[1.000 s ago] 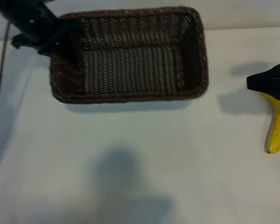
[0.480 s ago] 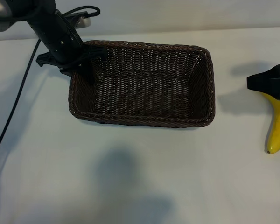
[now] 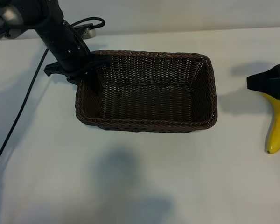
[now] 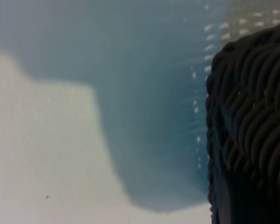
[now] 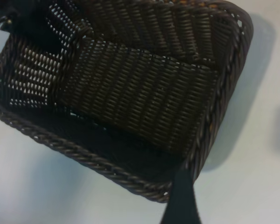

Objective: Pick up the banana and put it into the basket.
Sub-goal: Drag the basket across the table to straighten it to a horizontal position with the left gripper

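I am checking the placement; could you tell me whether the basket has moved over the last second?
Yes: the basket, gripped by the left gripper, shifted down-frame and right, toward the stationary banana.

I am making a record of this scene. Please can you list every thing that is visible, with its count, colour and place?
basket: one, dark brown wicker, on the table near the centre, nothing inside it.
banana: one, yellow, on the table near the right edge, its top end hidden under the right gripper.
table: one, white, under everything.
cable: one, black, running down the table's left side.
left gripper: one, black, shut on the basket's rim at its far left corner.
right gripper: one, black, open, over the banana's top end at the right edge.
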`<state>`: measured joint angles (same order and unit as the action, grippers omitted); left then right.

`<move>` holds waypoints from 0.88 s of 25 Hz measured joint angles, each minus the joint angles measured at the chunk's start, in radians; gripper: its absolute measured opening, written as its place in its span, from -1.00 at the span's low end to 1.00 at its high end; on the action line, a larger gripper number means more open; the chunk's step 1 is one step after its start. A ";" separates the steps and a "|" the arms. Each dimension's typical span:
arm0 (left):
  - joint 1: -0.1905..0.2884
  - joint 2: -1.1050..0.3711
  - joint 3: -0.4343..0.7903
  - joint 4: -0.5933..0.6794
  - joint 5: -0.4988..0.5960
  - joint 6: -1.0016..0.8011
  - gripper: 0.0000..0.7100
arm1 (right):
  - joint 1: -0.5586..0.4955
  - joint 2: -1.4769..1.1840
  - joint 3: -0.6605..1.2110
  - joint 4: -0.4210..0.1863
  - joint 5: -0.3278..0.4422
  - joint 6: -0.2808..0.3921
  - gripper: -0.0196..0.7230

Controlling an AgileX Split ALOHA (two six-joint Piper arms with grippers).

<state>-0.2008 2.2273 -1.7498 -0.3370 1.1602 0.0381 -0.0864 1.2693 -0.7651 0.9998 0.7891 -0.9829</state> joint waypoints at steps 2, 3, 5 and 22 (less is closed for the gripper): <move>0.000 0.007 0.000 -0.004 0.000 0.000 -0.54 | 0.000 0.000 0.000 0.000 0.000 0.000 0.59; 0.000 0.012 0.000 -0.006 -0.012 0.000 -0.54 | 0.000 0.000 0.000 0.000 0.000 0.000 0.59; 0.000 0.018 0.000 -0.011 -0.011 0.000 -0.54 | 0.000 0.000 0.000 0.000 0.000 0.000 0.59; 0.000 0.002 0.000 -0.027 0.001 0.000 0.54 | 0.000 0.000 0.000 0.000 0.000 0.000 0.59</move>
<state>-0.2008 2.2294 -1.7501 -0.3638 1.1610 0.0381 -0.0864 1.2693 -0.7651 0.9998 0.7891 -0.9829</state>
